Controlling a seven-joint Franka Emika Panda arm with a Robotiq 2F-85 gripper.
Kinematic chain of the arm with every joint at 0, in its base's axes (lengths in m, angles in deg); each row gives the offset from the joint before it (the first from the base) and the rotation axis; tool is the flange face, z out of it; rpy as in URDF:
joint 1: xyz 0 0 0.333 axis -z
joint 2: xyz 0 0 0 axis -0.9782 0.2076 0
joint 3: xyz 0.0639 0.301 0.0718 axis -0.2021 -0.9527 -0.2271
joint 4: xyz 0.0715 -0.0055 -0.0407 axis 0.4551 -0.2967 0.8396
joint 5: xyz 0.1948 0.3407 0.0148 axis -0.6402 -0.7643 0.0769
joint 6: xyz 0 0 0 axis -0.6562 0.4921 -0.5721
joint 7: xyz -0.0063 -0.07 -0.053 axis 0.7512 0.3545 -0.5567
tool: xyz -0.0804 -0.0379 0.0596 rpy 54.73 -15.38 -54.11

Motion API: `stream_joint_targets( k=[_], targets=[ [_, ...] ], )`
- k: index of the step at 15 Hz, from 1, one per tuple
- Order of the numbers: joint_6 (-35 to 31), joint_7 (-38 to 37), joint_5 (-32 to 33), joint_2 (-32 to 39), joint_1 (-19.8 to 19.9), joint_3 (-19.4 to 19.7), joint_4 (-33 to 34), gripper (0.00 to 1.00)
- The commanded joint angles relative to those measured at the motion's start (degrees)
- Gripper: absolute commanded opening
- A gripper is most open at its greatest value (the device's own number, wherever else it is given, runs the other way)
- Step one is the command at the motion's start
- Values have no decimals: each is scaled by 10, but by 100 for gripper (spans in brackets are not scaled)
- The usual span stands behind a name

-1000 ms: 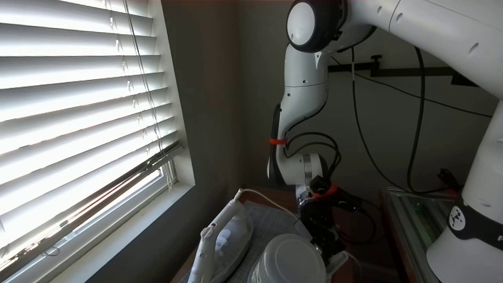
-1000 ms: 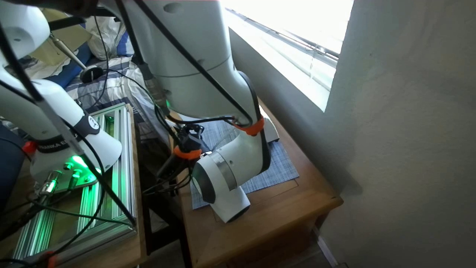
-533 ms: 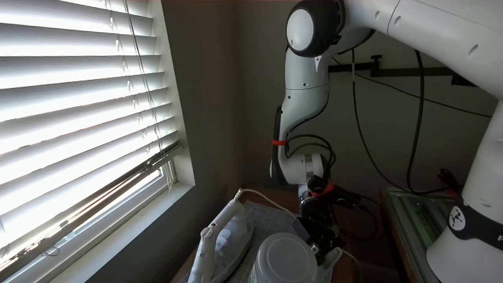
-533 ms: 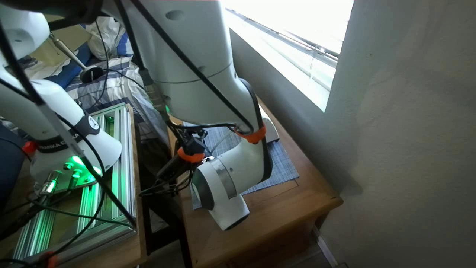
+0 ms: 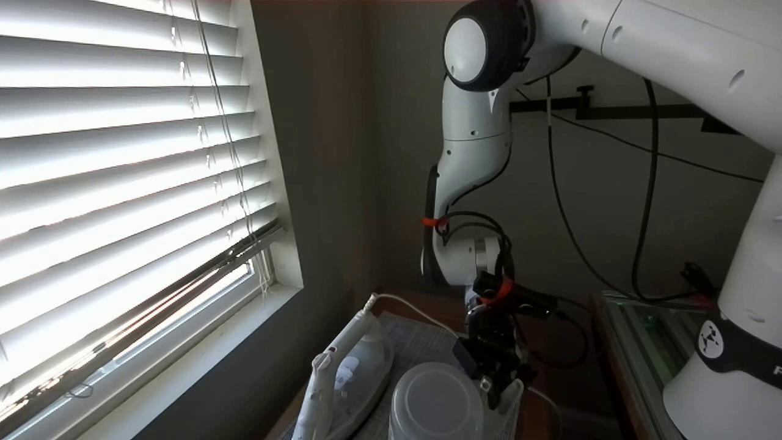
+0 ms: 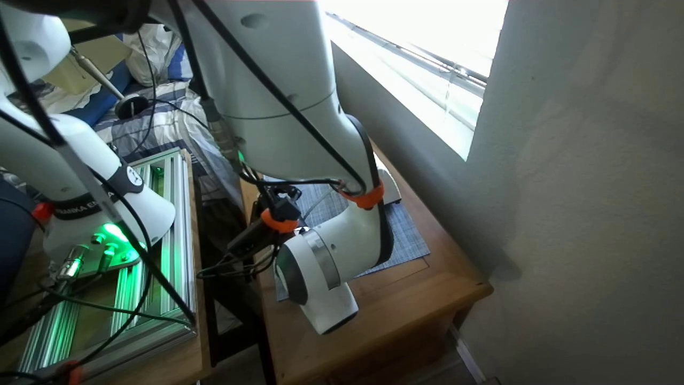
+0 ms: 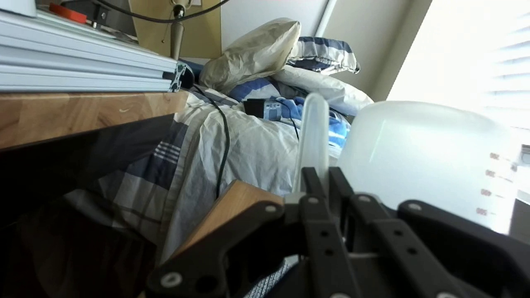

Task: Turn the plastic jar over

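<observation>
Jar [image 5: 436, 400], base up near the iron [image 5: 360, 391], is cut off below, its contents unclear through cloudy plastic. On its side away from the iron, your gripper [image 7: 324, 176] pinches the handle [image 7: 314, 140]. In an exterior view your arm [image 6: 344, 248] hides the jar.

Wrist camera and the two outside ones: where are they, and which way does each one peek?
Wrist view: at the end of the arm, looking past the plastic jar toward bedding; the end effector shows.
In an exterior view: close above the plastic jar, facing the back wall; arm, base and end effector show.
In an exterior view: high up, facing down at the table; arm and base show.
Both exterior views share window and base, on swapped sides, so they probably face roughly opposite ways.
</observation>
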Motion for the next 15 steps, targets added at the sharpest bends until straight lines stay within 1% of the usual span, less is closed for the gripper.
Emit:
stream_joint_targets(
  k=[1,7,8,9,11,15],
  targets=[
    [32,-34,-25,29,-13,15,26,2],
    [45,-72,-48,39,-26,28,33,2],
    [47,-77,-51,40,-29,30,34,5],
    [49,-81,-55,41,-32,32,34,31],
    [53,-89,-62,41,-37,37,34,36],
    [57,-97,-73,42,-46,45,33,63]
  ],
)
